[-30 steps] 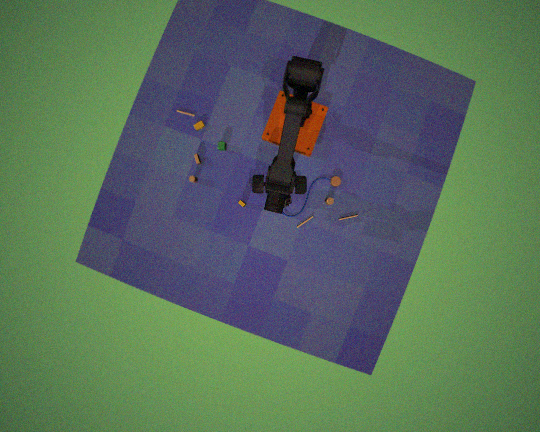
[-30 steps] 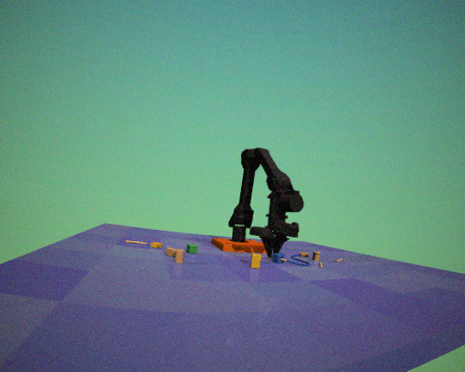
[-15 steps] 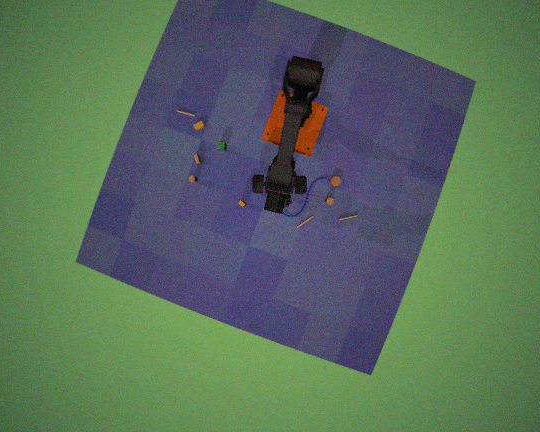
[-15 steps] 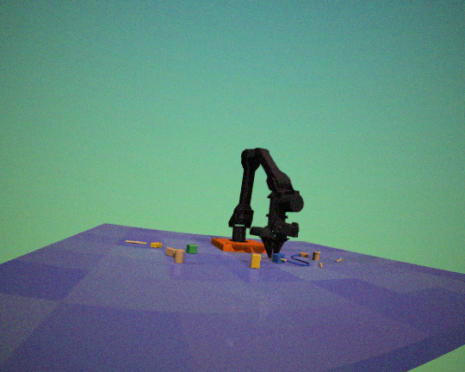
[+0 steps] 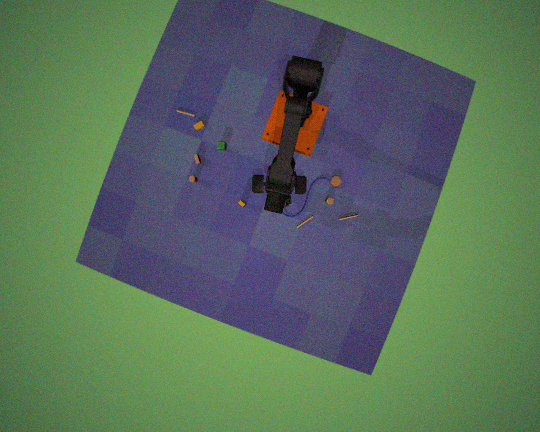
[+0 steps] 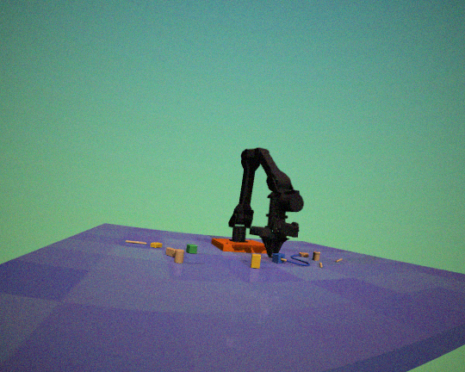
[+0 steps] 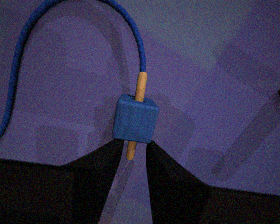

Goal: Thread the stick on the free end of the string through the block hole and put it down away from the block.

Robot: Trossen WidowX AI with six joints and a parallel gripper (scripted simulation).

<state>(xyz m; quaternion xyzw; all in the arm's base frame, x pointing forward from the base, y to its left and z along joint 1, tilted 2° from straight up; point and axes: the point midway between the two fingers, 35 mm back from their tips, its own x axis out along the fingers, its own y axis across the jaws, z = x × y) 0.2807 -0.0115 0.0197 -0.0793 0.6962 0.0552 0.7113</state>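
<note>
The blue block (image 6: 278, 258) (image 7: 136, 120) sits on the table. The stick (image 7: 141, 87) (image 6: 283, 260) runs through its hole: one end, joined to the blue string (image 7: 13, 80) (image 5: 306, 197) (image 6: 307, 262), stands out on the far side in the wrist view, and a short tip shows on the near side. The string curves to the round button (image 5: 336, 181) (image 6: 303, 254). My gripper (image 7: 135, 142) (image 6: 270, 257) is low, its fingers partly open on either side of the near tip, with a gap on both sides. The fingertips are close to the block's near face; contact is unclear. The arm hides block and stick in the top view.
A yellow block (image 5: 241, 203) (image 6: 256, 261) stands near the gripper. Two loose sticks, one (image 5: 305, 222) nearer and one (image 5: 348, 217) farther, and a wooden cylinder (image 5: 330, 201) (image 6: 316, 256) lie on the string's side. A green cube (image 5: 222, 146) (image 6: 192, 249) and several small objects are at the left.
</note>
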